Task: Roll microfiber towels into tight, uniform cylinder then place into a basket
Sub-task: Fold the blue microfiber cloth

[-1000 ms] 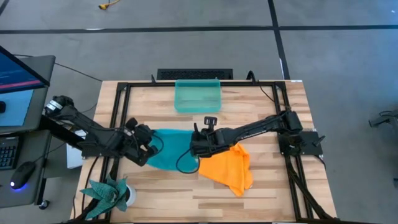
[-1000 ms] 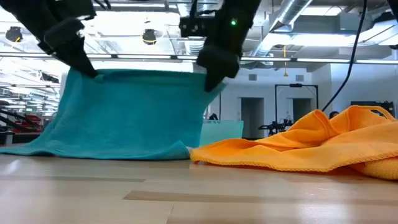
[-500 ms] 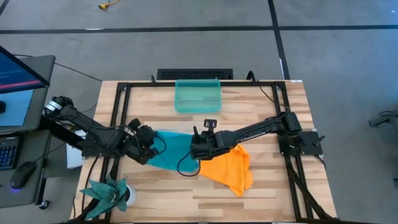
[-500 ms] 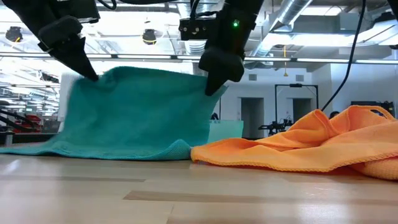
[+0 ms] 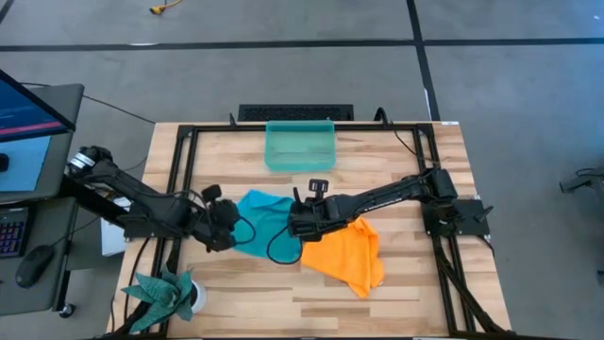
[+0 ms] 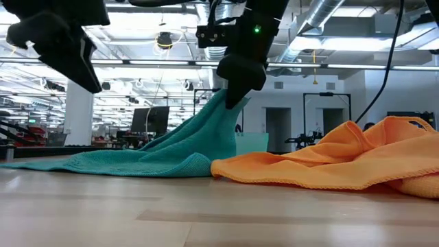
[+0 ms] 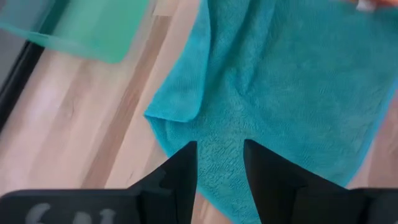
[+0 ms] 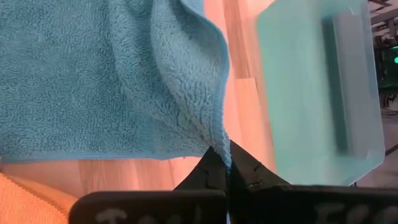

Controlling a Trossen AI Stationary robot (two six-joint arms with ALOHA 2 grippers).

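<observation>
— Big open hall behind the bench, ceiling lights and pipework overhead, and a pale wooden table (image 5: 406,293) with a black frame round it. What's on it?

— A teal towel (image 5: 264,210) at the middle, an orange towel (image 5: 347,253) crumpled just right of it, the two touching where their edges meet. The basket (image 5: 300,145) sits at the far edge, centre, apart from both cloths. A spiky green plant (image 5: 162,291) in a white pot is at the near left corner.

— Who has the teal one?

— The right gripper (image 5: 298,223). Its fingers (image 8: 214,169) are pinched tight on one corner of the cloth, and from table height you see that corner lifted, the towel sloping down from it to lie flat on the wood toward the left.

— And the other arm?

— The left gripper (image 5: 225,227) is at the towel's left edge, raised off the table. Its fingers (image 7: 180,177) stand parted with nothing between them; the cloth lies on the wood beyond them, one corner folded over itself.

— The orange one?

— Untouched by either gripper, heaped in loose folds on the right half of the table.
</observation>
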